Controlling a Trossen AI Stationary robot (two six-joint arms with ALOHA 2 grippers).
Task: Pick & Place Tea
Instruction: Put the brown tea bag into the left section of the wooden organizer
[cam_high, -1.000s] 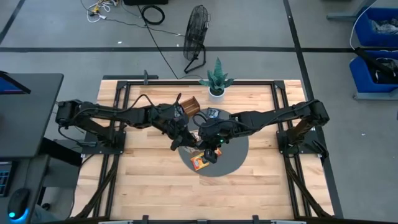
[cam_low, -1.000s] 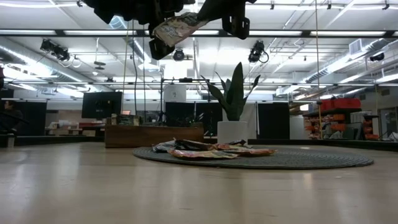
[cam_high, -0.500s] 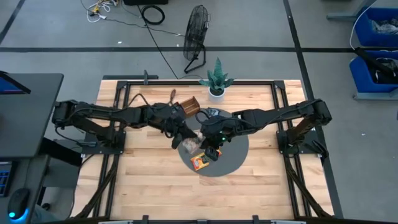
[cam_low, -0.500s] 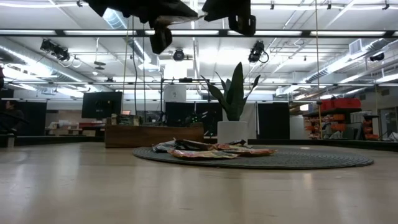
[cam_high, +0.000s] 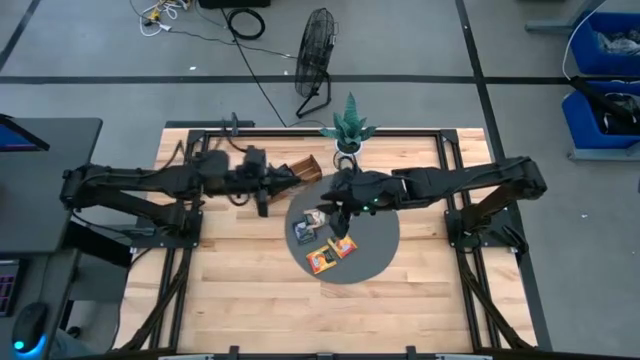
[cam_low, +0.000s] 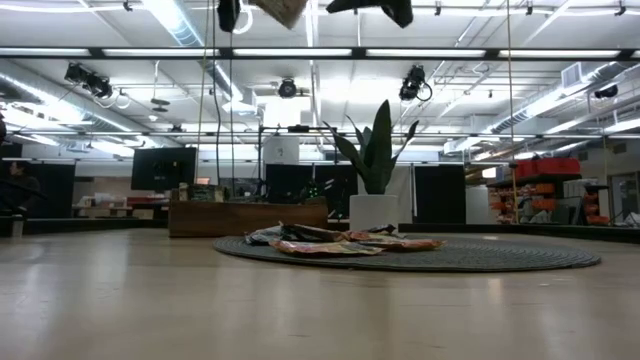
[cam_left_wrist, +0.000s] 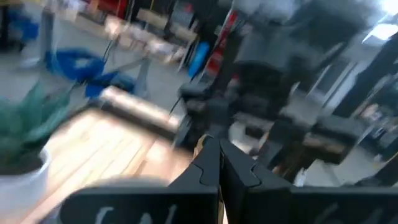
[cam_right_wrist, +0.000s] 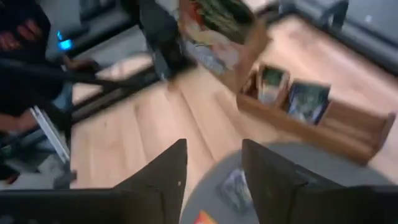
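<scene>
now you have four tea sachets lying on the round grey mat in the high view: one dark, one pale, two orange. more sachets stand in the wooden tray at the mat's back-left edge. your left pincer hangs just beside the tray, fingers pressed together on a pale sachet. your right pincer hovers over the mat's sachets, fingers parted. one potted plant stands at the desk's far edge; the near half offers open room.

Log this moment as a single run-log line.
left gripper: shut, near wooden tray | right gripper: open, empty, above grey mat | tea sachets: several on mat
</scene>
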